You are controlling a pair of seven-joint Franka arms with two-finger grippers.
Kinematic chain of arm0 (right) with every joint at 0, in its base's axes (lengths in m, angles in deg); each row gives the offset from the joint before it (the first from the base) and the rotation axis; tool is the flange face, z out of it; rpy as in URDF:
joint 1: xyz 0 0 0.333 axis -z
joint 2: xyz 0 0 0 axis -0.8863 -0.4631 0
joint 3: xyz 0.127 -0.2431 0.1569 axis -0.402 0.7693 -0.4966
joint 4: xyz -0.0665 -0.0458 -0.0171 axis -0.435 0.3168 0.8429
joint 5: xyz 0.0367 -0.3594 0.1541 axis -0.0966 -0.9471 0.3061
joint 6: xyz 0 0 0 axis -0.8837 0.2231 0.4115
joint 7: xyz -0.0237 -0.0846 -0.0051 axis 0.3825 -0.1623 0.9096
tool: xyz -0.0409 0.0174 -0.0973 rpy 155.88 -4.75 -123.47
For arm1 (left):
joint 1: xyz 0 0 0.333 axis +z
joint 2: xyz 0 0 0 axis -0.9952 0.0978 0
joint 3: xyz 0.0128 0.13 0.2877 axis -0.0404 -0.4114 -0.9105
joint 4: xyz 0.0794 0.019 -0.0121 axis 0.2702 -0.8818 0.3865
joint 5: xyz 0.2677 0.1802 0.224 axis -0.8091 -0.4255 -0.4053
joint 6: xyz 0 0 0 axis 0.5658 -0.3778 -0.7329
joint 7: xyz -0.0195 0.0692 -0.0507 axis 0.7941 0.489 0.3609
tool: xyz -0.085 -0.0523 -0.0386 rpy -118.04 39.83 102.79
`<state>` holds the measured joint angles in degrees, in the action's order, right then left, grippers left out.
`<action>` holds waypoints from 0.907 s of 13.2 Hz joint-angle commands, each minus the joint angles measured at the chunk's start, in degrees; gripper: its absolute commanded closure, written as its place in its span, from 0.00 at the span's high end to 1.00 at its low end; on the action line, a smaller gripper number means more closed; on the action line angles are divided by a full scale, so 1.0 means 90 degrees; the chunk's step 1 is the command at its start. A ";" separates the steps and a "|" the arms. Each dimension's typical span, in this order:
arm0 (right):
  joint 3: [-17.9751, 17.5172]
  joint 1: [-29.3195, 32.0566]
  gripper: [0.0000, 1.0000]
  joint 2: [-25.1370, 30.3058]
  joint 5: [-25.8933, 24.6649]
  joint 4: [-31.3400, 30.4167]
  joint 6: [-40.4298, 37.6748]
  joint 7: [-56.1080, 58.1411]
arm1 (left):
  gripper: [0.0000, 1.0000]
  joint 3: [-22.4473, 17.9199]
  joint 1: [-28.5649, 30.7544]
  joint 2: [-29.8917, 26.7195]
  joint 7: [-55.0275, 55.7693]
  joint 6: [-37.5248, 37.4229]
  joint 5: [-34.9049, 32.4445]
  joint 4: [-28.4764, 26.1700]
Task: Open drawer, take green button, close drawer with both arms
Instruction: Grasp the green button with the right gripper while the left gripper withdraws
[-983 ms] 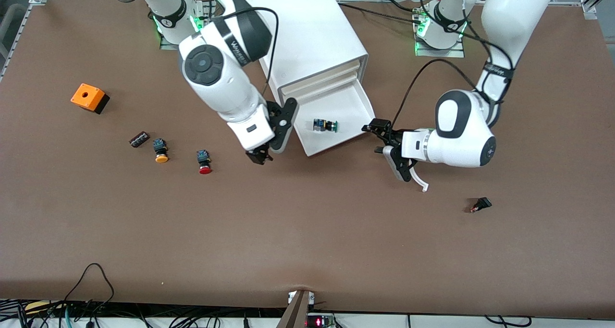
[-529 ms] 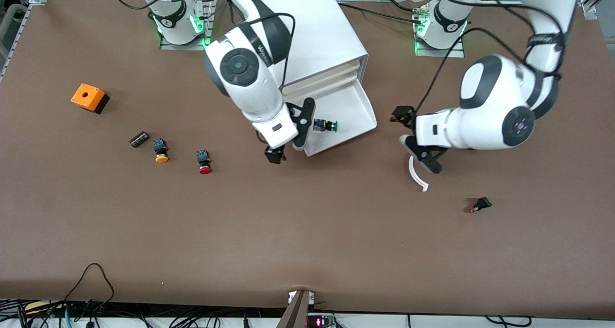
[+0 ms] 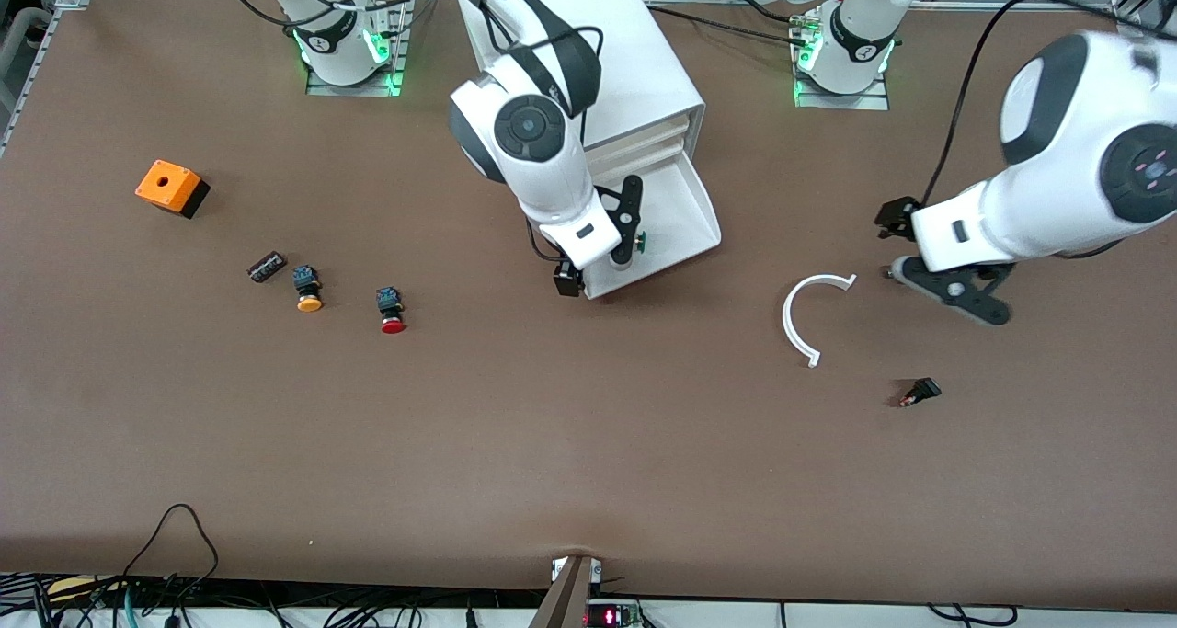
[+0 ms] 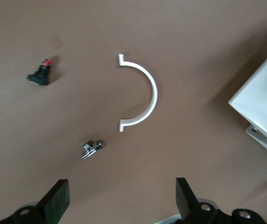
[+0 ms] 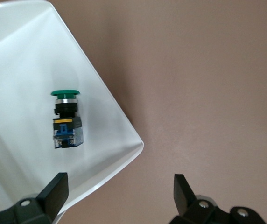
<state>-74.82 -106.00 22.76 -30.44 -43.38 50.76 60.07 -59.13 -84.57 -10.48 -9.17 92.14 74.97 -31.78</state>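
I'm hovering the right gripper (image 5: 119, 196), released, over the open drawer (image 3: 685, 210) holding the button (image 5: 66, 119); the left gripper (image 4: 122, 203) is hanging released.

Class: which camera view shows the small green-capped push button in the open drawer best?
The right wrist view: the green-capped push button with its black-and-blue body lies fully exposed on the white plastic drawer floor. The front view shows only a green sliver beside the right gripper. The left wrist view misses it entirely.

Your front view looks down across the table (image 3: 552, 444) toward both bases. Each wrist view looks straight down, close; the right one shares the drawer (image 5: 26, 60) with it.
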 commanded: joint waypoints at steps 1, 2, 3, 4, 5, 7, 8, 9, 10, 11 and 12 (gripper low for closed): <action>0.0064 -0.0186 1.00 -0.0319 -0.0079 0.0287 -0.0026 -0.0274 | 1.00 0.0131 -0.0057 -0.0200 0.0714 -0.0223 -0.0333 0.0475; 0.0064 -0.0186 1.00 -0.0339 -0.0089 0.0287 -0.0055 -0.0421 | 1.00 0.0102 -0.0067 -0.0423 0.0745 -0.0224 -0.0324 0.0429; 0.0064 -0.0235 1.00 -0.0388 -0.0089 0.0277 -0.0084 -0.0432 | 1.00 0.0112 -0.0067 -0.0445 0.0735 -0.0262 -0.0343 0.0486; 0.0064 -0.0293 1.00 -0.0446 -0.0079 0.0258 -0.0075 -0.0500 | 1.00 0.0102 -0.0067 -0.0474 0.0716 -0.0321 -0.0362 0.0525; 0.0064 -0.0342 1.00 -0.0524 -0.0079 0.0258 -0.0026 -0.0694 | 1.00 0.0063 -0.0038 -0.0484 0.0716 -0.0437 -0.0363 0.0623; 0.0064 -0.0391 1.00 -0.0603 -0.0070 0.0267 0.0178 -0.0997 | 1.00 0.0034 0.0020 -0.0494 0.0716 -0.0633 -0.0382 0.0886; 0.0054 -0.0411 1.00 -0.0603 -0.0070 0.0277 0.0199 -0.1027 | 1.00 -0.0005 0.0050 -0.0465 0.0725 -0.0750 -0.0353 0.0926; 0.0044 -0.0421 1.00 -0.0603 -0.0050 0.0277 0.0199 -0.1037 | 1.00 -0.0005 0.0108 -0.0513 0.0716 -0.0741 -0.0285 0.0849; 0.0035 -0.0450 1.00 -0.0603 -0.0069 0.0267 0.0189 -0.1037 | 1.00 -0.0034 0.0234 -0.0562 0.0754 -0.0693 -0.0265 0.0838; 0.0025 -0.0508 1.00 -0.0594 -0.0099 0.0238 0.0179 -0.1037 | 1.00 -0.0054 0.0313 -0.0630 0.0755 -0.0451 -0.0275 0.0771; 0.0025 -0.0557 1.00 -0.0594 -0.0118 0.0228 0.0179 -0.1037 | 1.00 -0.0160 0.0362 -0.0853 0.0755 -0.0265 -0.0265 0.0499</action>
<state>-74.81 -109.75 18.03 -30.44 -42.62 52.70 52.02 -59.83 -82.54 -15.28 -2.77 87.73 73.41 -24.90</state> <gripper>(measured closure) 0.000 0.000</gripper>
